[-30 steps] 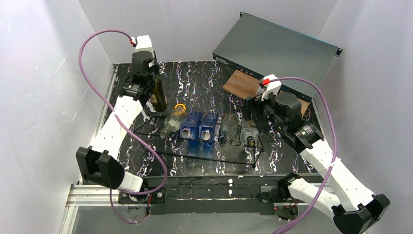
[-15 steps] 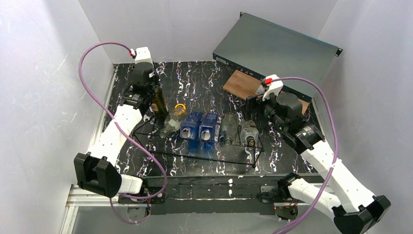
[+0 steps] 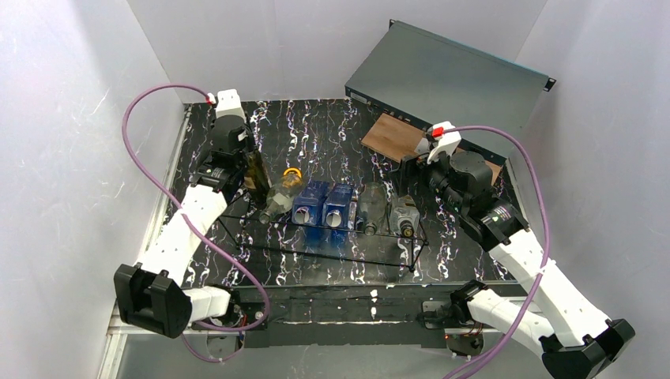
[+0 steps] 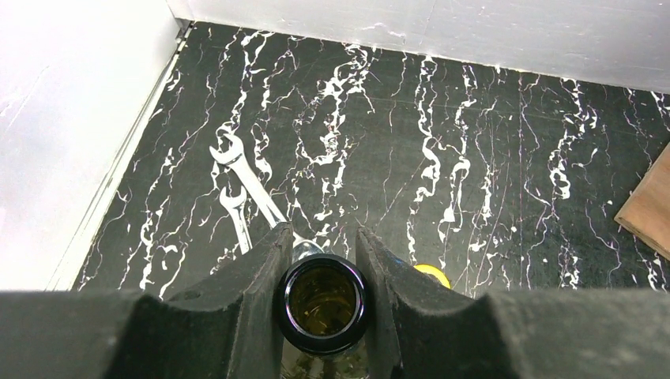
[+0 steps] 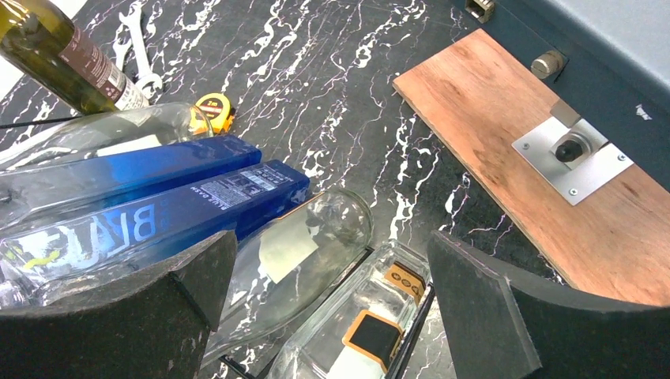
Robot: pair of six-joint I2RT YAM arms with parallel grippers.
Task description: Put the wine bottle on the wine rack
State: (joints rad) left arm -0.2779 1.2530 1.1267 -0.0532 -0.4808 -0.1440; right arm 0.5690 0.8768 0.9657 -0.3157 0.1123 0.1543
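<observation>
The wine bottle [image 3: 256, 175] is dark olive glass with a dark label and leans at the left end of the wine rack [image 3: 332, 251], a low black wire frame. My left gripper [image 3: 246, 155] is shut on its neck. In the left wrist view the bottle's open mouth [image 4: 324, 304] sits between the fingers [image 4: 253, 292] of the left gripper [image 4: 321, 233]. My right gripper [image 3: 414, 169] hangs open over the rack's right end. The right wrist view shows the right gripper [image 5: 336, 257] empty above a clear bottle [image 5: 300, 253], with the wine bottle [image 5: 71, 59] at top left.
Several bottles lie side by side on the rack: one clear [image 3: 278, 197], two blue [image 3: 324, 205], one clear round [image 3: 371, 208], one square [image 3: 404, 215]. A yellow tape measure [image 3: 293, 174] and wrenches [image 4: 241, 185] lie behind the rack. A wooden board [image 5: 537, 158] and a dark case [image 3: 450, 79] sit at back right.
My left arm has drawn back toward the near side and lowered, bringing the wine bottle down toward the rack's left end. The right gripper has barely shifted and stays open.
</observation>
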